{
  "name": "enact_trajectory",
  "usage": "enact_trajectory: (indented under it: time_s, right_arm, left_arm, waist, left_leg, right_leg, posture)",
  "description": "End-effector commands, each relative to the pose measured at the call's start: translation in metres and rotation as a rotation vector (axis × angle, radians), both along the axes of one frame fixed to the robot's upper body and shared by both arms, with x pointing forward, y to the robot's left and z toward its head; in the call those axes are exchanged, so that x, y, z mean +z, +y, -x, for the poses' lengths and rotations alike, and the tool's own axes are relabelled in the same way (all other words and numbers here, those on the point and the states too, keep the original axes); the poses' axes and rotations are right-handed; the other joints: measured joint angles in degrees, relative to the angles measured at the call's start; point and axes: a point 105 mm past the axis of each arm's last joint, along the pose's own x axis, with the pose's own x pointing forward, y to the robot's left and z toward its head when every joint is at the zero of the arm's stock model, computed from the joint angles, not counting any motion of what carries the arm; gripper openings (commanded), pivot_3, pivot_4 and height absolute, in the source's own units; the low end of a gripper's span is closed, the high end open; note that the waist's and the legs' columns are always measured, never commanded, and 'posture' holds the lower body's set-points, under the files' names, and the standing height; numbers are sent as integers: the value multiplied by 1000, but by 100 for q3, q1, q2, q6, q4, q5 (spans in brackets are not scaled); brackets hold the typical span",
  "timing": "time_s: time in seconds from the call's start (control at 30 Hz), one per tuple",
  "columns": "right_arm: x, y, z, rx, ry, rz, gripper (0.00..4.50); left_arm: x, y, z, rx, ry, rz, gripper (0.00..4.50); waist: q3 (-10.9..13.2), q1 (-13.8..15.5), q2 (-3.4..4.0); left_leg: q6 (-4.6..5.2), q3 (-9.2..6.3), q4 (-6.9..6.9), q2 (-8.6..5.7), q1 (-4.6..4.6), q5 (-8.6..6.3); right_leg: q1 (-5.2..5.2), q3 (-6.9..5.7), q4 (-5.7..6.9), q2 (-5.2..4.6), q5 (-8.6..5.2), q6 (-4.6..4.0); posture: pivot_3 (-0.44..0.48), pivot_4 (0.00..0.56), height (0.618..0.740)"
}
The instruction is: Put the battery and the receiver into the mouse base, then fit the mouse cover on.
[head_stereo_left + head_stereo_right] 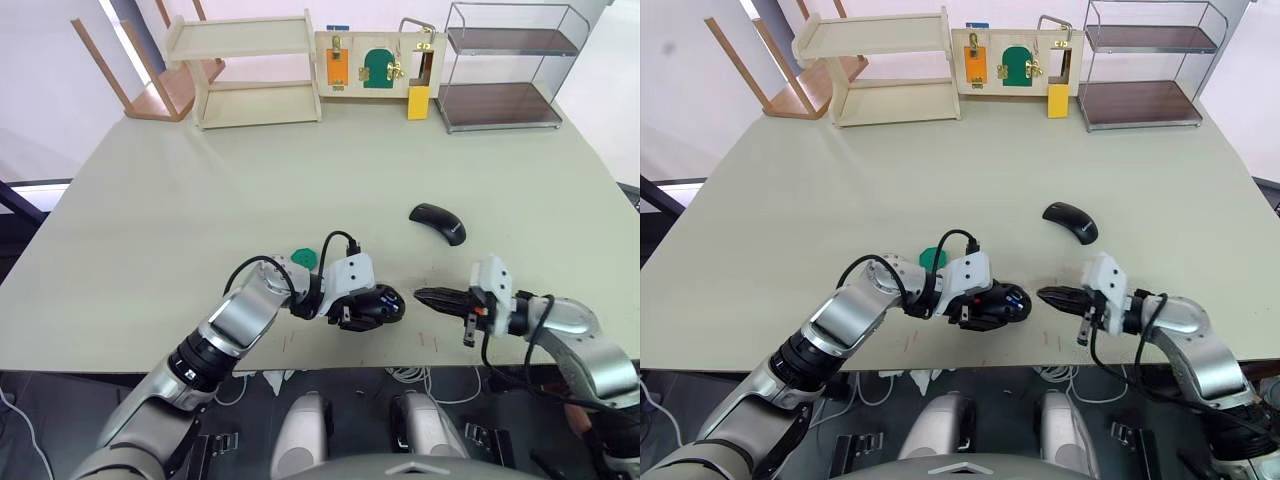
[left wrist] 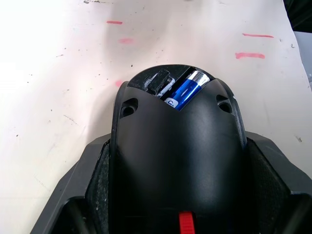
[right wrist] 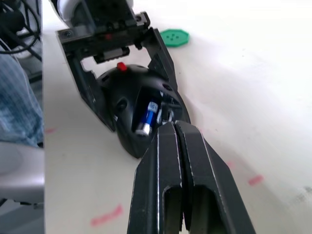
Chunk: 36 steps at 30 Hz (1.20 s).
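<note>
My left gripper (image 1: pixel 366 309) is shut on the mouse base (image 1: pixel 383 302), a black shell with a red part, holding it at the table's front edge. The blue battery (image 2: pixel 185 89) with its silvery end lies inside the base's open compartment (image 3: pixel 146 116). A small dark and pale piece sits beside it; I cannot tell if it is the receiver. My right gripper (image 1: pixel 420 296) is shut, its tips pointing at the compartment from just right of the base. The glossy black mouse cover (image 1: pixel 438 223) lies on the table, farther back and to the right.
A green disc (image 1: pixel 304 258) lies just behind my left wrist. Along the table's far edge stand a wooden shelf (image 1: pixel 250 70), a latch board (image 1: pixel 375 62), a yellow block (image 1: pixel 418 101) and a wire rack (image 1: pixel 505 70). Red marks dot the table (image 2: pixel 253 46).
</note>
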Motion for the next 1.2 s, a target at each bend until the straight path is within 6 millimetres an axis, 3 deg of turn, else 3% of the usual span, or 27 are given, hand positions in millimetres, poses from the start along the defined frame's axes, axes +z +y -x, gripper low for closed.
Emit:
enact_trajectory:
  time_s: [0.03, 0.07, 0.17, 0.4, 0.8, 0.83, 0.87, 1.2]
  right_arm:
    - [18, -13, 10, 89, -76, -57, 25]
    - [16, -16, 12, 105, -65, -47, 25]
    - [16, -26, 8, 90, -47, -55, 866]
    - [11, -41, 5, 68, -75, -49, 4480]
    - [11, -39, 11, 98, -97, -129, 4480]
    - [11, -39, 12, 98, -99, -131, 4500]
    - [10, -39, 12, 99, -99, -131, 4500]
    - [11, -43, 15, 122, -100, -148, 4500]
  left_arm:
    - [-15, 9, 3, 31, 61, -51, 2931]
    - [-15, 9, 3, 31, 61, -52, 2931]
    - [-15, 9, 3, 30, 60, -53, 2931]
    - [-15, 10, 3, 31, 61, -55, 2931]
    - [-13, 12, 1, 57, 51, -47, 2931]
    - [-14, 12, 1, 57, 52, -47, 3955]
    - [-14, 12, 1, 59, 51, -47, 4434]
    - [-4, 12, -4, 66, 7, -25, 4434]
  waist:
    - [1, -10, 1]
    - [2, -10, 1]
    - [3, -10, 0]
    - [4, -9, 3]
    - [7, -11, 6]
    - [7, -10, 6]
    - [8, -7, 7]
    - [10, -2, 11]
  left_leg:
    - [0, -1, 0, 0, 0, 0]
    - [0, -1, 0, 0, 1, 0]
    - [0, -1, 1, 0, 3, 0]
    - [0, 0, 0, 0, 2, 0]
    - [0, -1, -1, 1, 3, 0]
    - [0, -1, -1, 1, 3, 0]
    - [0, -2, -1, 1, 3, 0]
    - [0, -1, 2, 1, 5, 0]
  right_leg:
    - [0, 1, 0, 0, 0, 0]
    - [0, 2, 0, 0, 0, 0]
    - [0, 5, 0, 0, 0, 1]
    - [0, 6, 0, 1, 0, 0]
    - [0, 7, 0, 1, 0, 0]
    - [0, 7, 0, 0, 0, 0]
    - [0, 7, 1, 0, 0, 0]
    - [0, 8, 2, 0, 0, 0]
  posture:
    - [0, 150, 740]
    - [0, 150, 740]
    - [0, 150, 740]
    - [0, 150, 740]
    - [0, 150, 740]
    - [0, 150, 740]
    - [0, 150, 740]
    - [0, 150, 740]
